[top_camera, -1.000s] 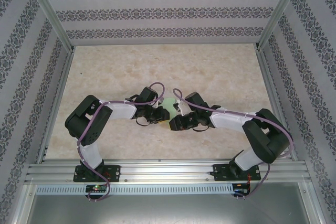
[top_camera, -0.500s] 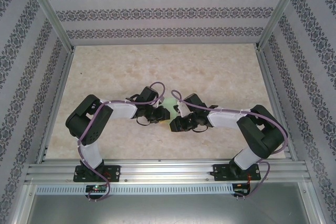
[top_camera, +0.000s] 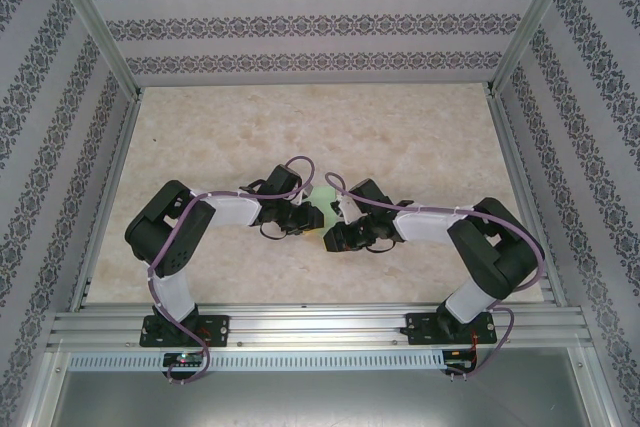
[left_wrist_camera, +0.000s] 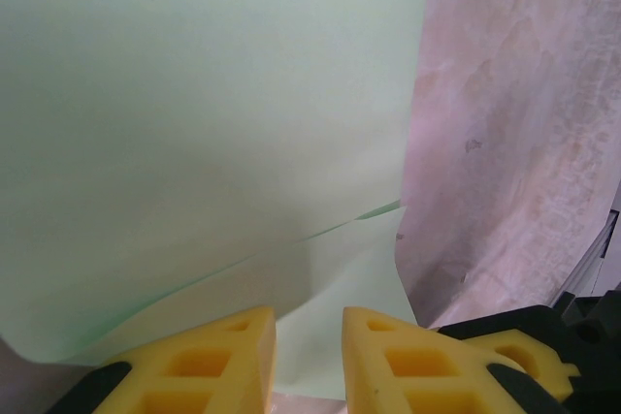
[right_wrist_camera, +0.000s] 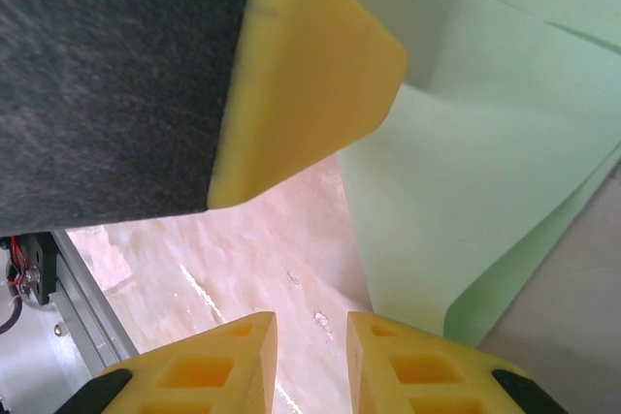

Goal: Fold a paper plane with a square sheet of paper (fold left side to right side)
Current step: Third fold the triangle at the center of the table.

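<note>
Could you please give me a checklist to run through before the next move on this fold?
1. Paper lies on the table between both grippers: ok.
2. Folded layers' edges match: not ok, one layer juts out.
3. Left gripper, fingers apart at the paper's near edge: ok.
4. Right gripper, fingers apart over bare table: ok.
5. Crease pressed flat: cannot tell.
6. Grippers clear of each other: cannot tell, very close.

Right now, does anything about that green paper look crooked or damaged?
Nothing looks torn or spilled. The green paper is partly folded and its layers do not line up: in the left wrist view one edge runs slanted across the layer beneath, and a corner curls.
</note>
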Robot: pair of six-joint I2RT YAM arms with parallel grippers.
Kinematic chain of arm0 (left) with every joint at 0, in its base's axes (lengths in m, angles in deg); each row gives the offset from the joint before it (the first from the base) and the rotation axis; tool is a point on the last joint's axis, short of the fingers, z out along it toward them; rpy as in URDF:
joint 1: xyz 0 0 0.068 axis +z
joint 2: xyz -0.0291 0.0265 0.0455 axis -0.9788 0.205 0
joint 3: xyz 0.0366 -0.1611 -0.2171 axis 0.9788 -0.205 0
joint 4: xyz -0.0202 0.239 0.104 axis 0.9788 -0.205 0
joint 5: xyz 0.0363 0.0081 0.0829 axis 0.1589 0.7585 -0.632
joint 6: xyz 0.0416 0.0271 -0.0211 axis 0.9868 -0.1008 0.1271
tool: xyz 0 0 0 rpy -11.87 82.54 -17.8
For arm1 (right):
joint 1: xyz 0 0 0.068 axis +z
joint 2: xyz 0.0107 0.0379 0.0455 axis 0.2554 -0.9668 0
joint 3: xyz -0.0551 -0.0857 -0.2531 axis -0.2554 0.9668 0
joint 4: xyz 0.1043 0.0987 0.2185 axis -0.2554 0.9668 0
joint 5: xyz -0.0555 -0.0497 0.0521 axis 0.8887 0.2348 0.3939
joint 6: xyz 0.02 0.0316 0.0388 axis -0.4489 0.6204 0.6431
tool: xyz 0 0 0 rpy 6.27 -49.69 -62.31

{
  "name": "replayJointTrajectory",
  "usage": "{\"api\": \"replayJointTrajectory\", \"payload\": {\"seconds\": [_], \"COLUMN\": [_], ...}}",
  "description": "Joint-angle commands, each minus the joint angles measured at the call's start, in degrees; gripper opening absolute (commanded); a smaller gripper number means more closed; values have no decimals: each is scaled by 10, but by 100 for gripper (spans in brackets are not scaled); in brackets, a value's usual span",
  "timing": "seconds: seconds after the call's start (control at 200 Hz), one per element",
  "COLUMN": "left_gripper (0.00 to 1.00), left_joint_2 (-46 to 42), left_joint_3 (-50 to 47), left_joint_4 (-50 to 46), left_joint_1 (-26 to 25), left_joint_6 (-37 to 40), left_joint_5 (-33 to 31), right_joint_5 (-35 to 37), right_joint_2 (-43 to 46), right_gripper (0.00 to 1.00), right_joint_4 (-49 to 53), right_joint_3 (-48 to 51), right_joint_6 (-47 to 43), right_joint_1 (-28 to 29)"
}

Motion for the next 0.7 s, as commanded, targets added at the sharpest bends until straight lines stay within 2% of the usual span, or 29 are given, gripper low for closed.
{"api": "replayJointTrajectory", "payload": {"seconds": [0.0, 0.694], "left_gripper": [27, 27], "left_joint_2": [23, 18], "left_joint_3": [-2, 8], "left_joint_4": [-24, -35], "left_joint_1": [-6, -6], "left_joint_6": [19, 24], "left_joint_5": [-41, -45], "right_joint_5": [11, 18], "right_joint_2": [-13, -24], "right_gripper": [26, 24], "right_joint_4": [9, 32], "right_joint_3": [-6, 18], "right_joint_6": [-3, 18], "right_joint_1": [4, -5]}}
